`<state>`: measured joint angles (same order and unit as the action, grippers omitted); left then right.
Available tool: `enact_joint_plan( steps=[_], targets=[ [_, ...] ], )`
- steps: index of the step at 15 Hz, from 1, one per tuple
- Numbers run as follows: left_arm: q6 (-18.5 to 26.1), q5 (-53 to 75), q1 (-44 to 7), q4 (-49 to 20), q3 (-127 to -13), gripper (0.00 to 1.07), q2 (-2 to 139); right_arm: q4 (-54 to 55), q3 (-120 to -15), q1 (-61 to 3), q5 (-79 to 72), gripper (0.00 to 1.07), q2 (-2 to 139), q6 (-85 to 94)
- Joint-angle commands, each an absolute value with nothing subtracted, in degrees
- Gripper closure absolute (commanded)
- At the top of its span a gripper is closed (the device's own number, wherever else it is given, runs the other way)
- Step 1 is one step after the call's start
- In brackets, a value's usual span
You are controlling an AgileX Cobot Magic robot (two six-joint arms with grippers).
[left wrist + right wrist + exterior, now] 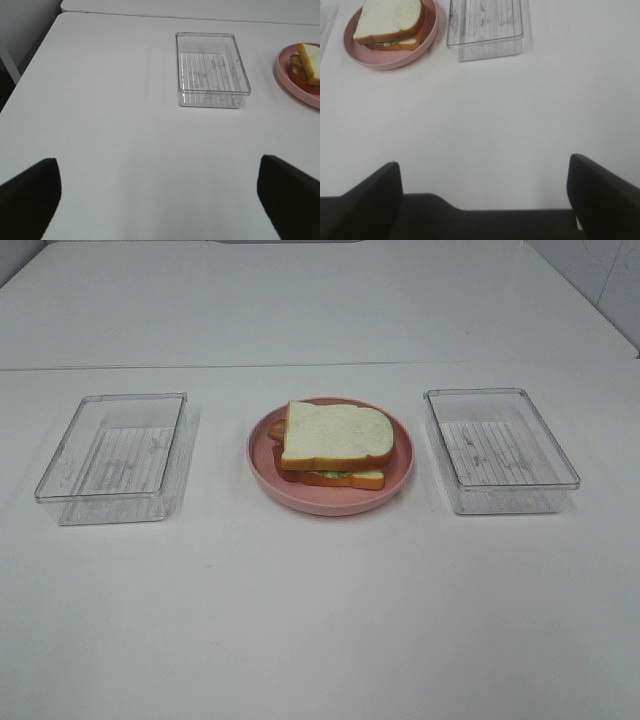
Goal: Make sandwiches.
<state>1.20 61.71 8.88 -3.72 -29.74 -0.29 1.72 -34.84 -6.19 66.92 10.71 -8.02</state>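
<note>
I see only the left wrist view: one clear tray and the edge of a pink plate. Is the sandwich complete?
Observer: Yes. In the high view the sandwich lies stacked on the plate, a bread slice on top, lettuce showing under it.
Operator: Is there a second tray?
Observer: Yes, a right tray beside the plate, opposite the left tray; nothing shows in either.
Operator: Is the right pincer holding anything?
Observer: No. The right pincer is open, above bare table, apart from the plate.

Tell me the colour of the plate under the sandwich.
The plate is pink, clearest in the exterior high view.
</note>
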Motion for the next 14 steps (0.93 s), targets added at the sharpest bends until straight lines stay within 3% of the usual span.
enact_joint_plan(
  steps=[1,4,14],
  targets=[
    [1.0,61.3,9.0,-4.4,-29.6,0.07,-1.5,-0.8,-31.0,-6.1,67.3,0.21,2.2,-8.0],
    [1.0,61.3,9.0,-4.5,-29.6,0.07,-1.5,-0.8,-26.5,-6.1,63.5,0.21,-1.7,-7.7],
    [1.0,61.3,9.0,-4.5,-29.6,0.07,-1.3,-5.4,-26.1,-6.1,63.4,0.21,-1.7,-6.1]
  ],
)
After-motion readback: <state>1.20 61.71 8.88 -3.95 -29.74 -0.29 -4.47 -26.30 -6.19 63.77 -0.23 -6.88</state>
